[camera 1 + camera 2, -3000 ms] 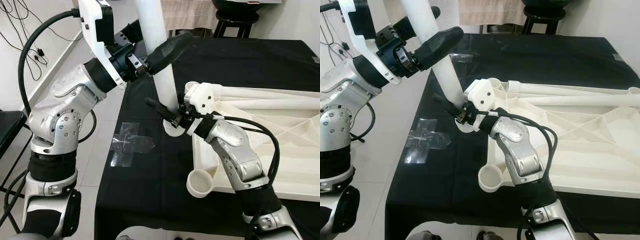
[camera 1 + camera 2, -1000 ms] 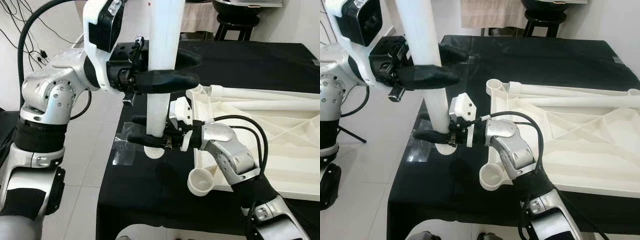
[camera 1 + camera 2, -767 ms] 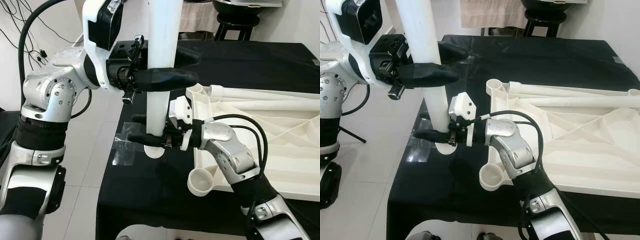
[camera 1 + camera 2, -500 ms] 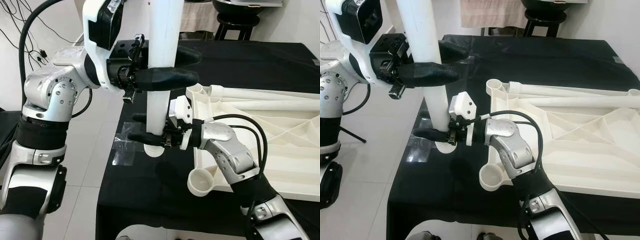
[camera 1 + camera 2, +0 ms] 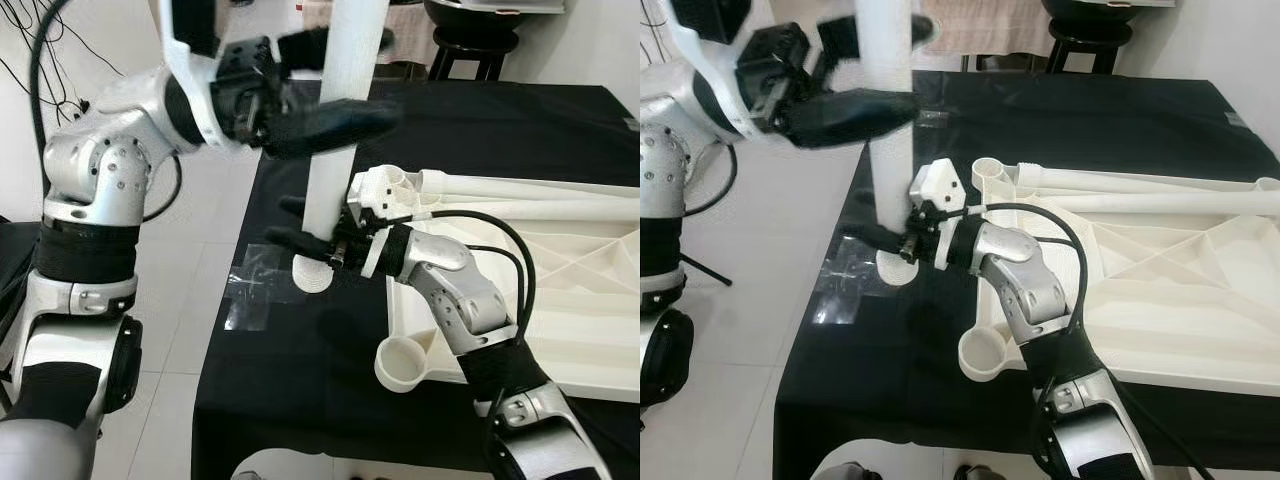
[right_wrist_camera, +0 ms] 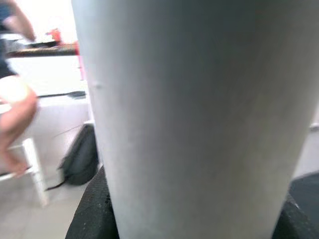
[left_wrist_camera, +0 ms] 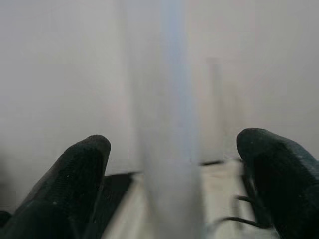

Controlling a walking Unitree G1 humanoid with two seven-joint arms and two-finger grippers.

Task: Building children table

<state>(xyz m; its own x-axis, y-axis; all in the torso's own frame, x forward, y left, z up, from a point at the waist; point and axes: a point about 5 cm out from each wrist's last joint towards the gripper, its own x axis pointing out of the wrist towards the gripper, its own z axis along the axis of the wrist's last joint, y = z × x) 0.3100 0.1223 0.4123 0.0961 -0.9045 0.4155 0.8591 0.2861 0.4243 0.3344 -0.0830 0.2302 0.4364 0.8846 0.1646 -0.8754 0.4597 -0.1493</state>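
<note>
While the upturned tabletop [image 5: 560, 290] lies on the black worktop [image 5: 300, 370] with its near corner socket [image 5: 402, 362] unfilled, we hold the white leg [image 5: 335, 150] upright just beside it, left end effector [image 5: 330, 75] spread loosely around it, right end effector [image 5: 305, 225] clamped low

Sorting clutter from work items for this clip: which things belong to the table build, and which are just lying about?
Job: upright white plastic table leg; upturned white plastic tabletop; left gripper; right gripper.

Lying about: clear tape patch; black cloth; black stool; wall cables.
</note>
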